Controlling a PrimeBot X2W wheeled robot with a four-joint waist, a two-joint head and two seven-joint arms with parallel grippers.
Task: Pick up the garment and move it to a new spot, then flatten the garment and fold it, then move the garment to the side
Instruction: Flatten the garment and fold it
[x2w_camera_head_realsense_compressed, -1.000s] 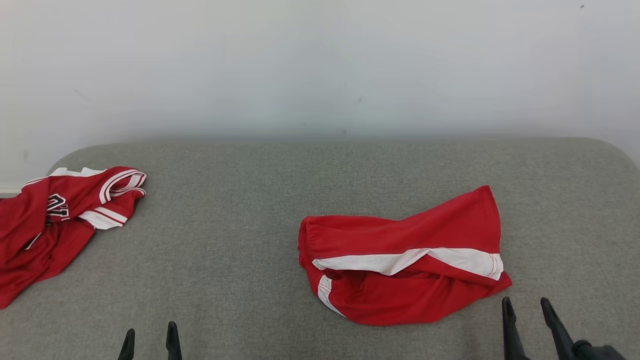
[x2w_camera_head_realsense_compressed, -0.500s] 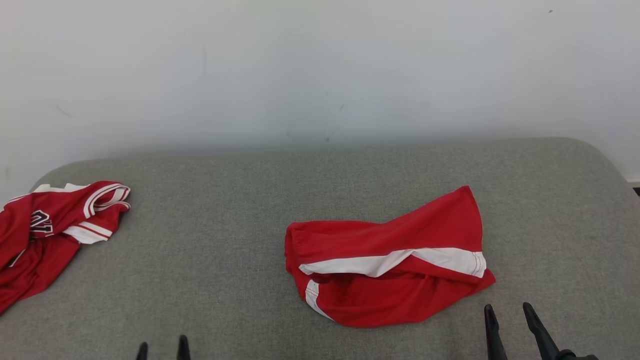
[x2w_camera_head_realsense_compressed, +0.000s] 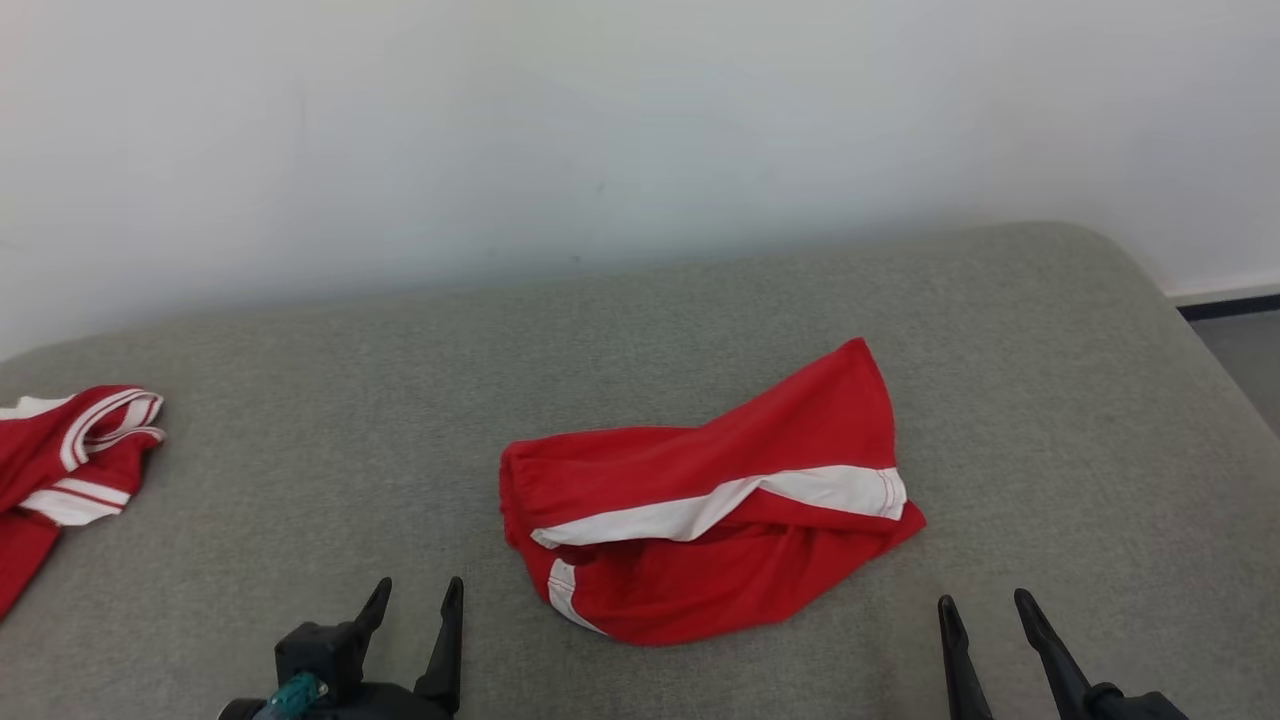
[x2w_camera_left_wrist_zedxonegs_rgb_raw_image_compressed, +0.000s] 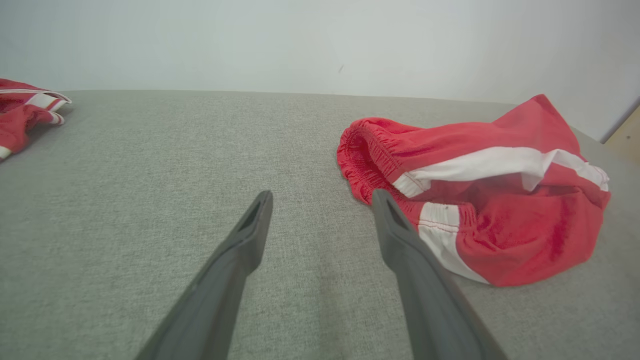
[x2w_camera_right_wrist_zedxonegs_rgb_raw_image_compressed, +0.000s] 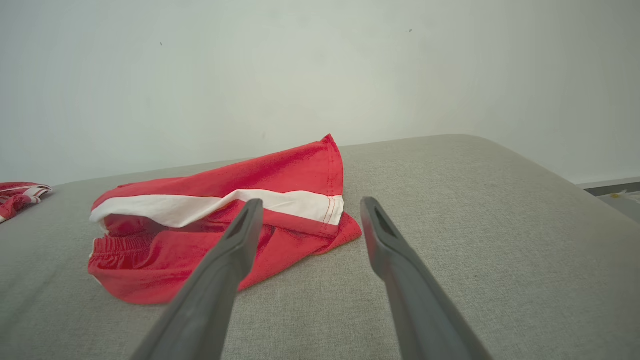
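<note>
Red shorts (x2w_camera_head_realsense_compressed: 720, 570) lie bunched, so I'd have the left gripper (x2w_camera_head_realsense_compressed: 419, 590) and right gripper (x2w_camera_head_realsense_compressed: 983, 600), both near them with fingers apart, pinch opposite ends together.

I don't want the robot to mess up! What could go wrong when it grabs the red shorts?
1. The red shorts lie crumpled in layers, so a gripper might pinch only the top layer and lift them bunched.
2. The left gripper and right gripper are open near opposite ends of the shorts; uneven grabs could twist the cloth.
3. A red jersey lies at the left, so shorts moved that way could land on it.
</note>
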